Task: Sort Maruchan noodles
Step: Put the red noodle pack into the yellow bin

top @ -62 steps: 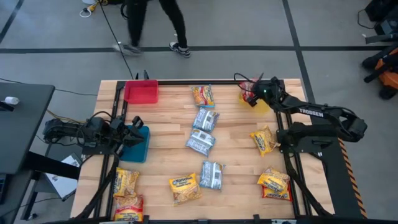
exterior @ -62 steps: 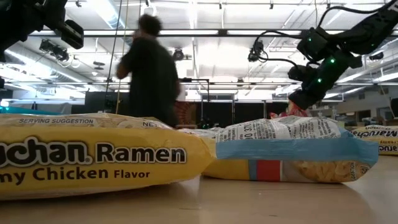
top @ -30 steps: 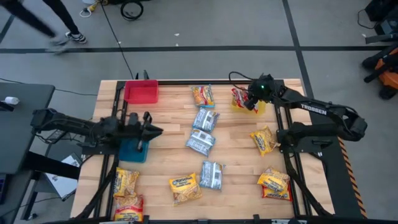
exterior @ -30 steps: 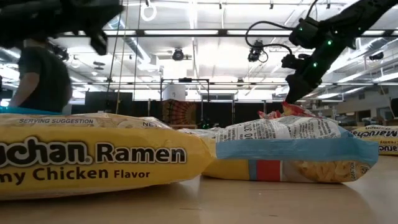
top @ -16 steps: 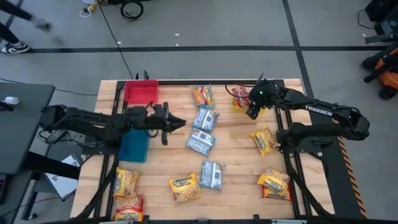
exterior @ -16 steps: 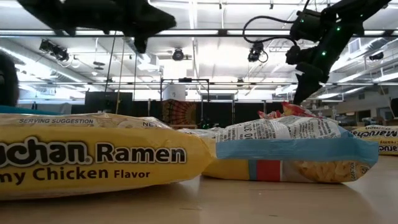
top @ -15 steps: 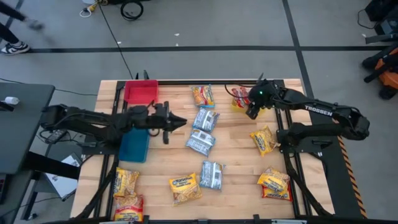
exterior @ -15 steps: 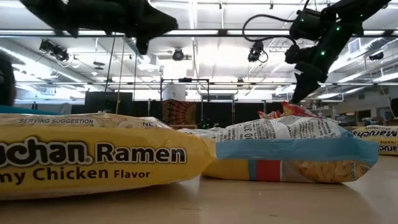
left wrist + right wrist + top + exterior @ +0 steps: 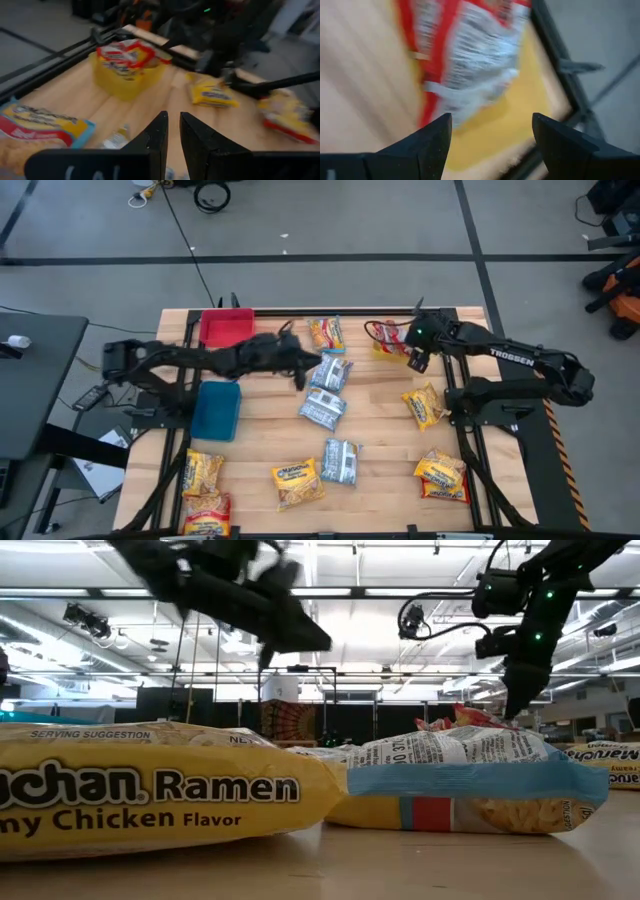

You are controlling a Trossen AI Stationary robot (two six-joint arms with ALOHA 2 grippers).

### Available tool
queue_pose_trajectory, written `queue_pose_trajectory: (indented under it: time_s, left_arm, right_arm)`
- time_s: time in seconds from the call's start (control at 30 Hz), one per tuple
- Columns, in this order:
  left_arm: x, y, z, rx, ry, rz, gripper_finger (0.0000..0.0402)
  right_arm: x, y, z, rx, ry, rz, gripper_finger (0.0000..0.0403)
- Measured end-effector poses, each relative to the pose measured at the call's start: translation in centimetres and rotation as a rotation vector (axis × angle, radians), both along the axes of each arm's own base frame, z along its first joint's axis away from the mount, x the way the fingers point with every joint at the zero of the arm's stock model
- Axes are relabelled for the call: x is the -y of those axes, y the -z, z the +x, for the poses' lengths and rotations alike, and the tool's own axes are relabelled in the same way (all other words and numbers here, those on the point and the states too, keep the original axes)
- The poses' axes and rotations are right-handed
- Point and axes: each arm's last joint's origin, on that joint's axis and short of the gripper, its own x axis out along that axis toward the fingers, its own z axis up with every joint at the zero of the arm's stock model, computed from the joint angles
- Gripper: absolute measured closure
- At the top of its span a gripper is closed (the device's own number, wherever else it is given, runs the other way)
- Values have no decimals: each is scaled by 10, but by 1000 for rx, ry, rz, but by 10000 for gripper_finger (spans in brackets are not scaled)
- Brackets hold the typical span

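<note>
Looking down from the high view, I have my right gripper (image 9: 418,360) at the table's far right corner, just beside the small yellow plastic bin (image 9: 384,348). Its fingers (image 9: 425,145) are spread wide with nothing between them, and a red-and-white ramen packet (image 9: 385,336) lies in that bin; the right wrist view shows the same packet (image 9: 470,55) on the yellow floor of the bin.

My left gripper (image 9: 308,370) is stretched far across the light wooden slat table (image 9: 380,430), toward the middle, hovering beside a silver-blue ramen packet (image 9: 331,371). In the left wrist view its two dark fingers (image 9: 155,137) stand close together with only a thin slit between them, and I see nothing clamped in them.

Other packets are scattered on the boards. An orange-yellow packet (image 9: 327,333) lies at the far edge, just beyond the silver-blue one. Two more silver-blue packets sit in the middle, one (image 9: 322,409) nearer me and another (image 9: 340,461) nearer still. A yellow packet (image 9: 297,482) lies beside that last one. On the right, a yellow packet (image 9: 423,405) lies alone and a small stack (image 9: 441,475) sits by the near corner. At the near left corner two yellow packets (image 9: 204,490) lie together.

A red plastic bin (image 9: 227,328) stands at the far left, and a blue plastic bin (image 9: 216,410) sits on the left edge.
</note>
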Motion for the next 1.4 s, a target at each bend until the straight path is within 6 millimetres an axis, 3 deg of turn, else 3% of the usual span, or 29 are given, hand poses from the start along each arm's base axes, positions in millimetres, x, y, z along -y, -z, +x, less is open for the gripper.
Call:
queue_pose_trajectory:
  time_s: [0.23,0.47,0.8,0.97,1.13,1.4]
  left_arm:
    - [-24,5,55,-47,61,103,349]
    - [-34,32,93,-87,123,70,349]
    - [-27,45,90,-234,169,49,349]
    - [-36,45,78,-380,92,129,349]
    - [-49,50,75,-400,68,129,349]
    - [-23,69,91,-366,213,147,349]
  right_arm:
    - [13,14,7,-44,54,34,137]
    - [30,31,30,-7,44,19,138]
    - [50,63,56,-22,-163,31,138]
    - [36,64,62,6,-379,132,141]
    - [15,56,64,32,-571,196,158]
    - [1,46,71,72,-671,166,174]
